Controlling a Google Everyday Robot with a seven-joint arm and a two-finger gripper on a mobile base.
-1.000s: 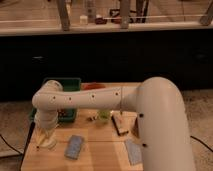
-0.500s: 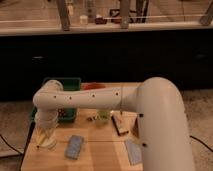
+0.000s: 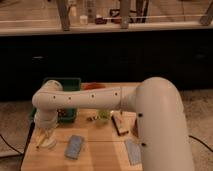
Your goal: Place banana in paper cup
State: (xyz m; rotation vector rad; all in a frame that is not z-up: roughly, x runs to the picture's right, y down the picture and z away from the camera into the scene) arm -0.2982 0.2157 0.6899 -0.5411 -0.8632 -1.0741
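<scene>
The white paper cup [image 3: 46, 142] stands near the front left corner of the wooden table [image 3: 100, 155]. My gripper [image 3: 44, 133] hangs from the white arm [image 3: 85, 99] and reaches down at a slant over the cup's mouth, hiding most of its rim. A pale-yellow sliver at the cup's left side looks like the banana [image 3: 39, 142], at or inside the cup under the gripper. The banana is not held, but I cannot tell whether it is resting in the cup.
A green basket [image 3: 64, 86] stands behind the arm at the back left, with a red-orange bowl [image 3: 93, 86] beside it. Two grey-blue packets [image 3: 75, 146] [image 3: 133, 150], a brown snack bar [image 3: 119, 125] and a small green object [image 3: 103, 115] lie on the table.
</scene>
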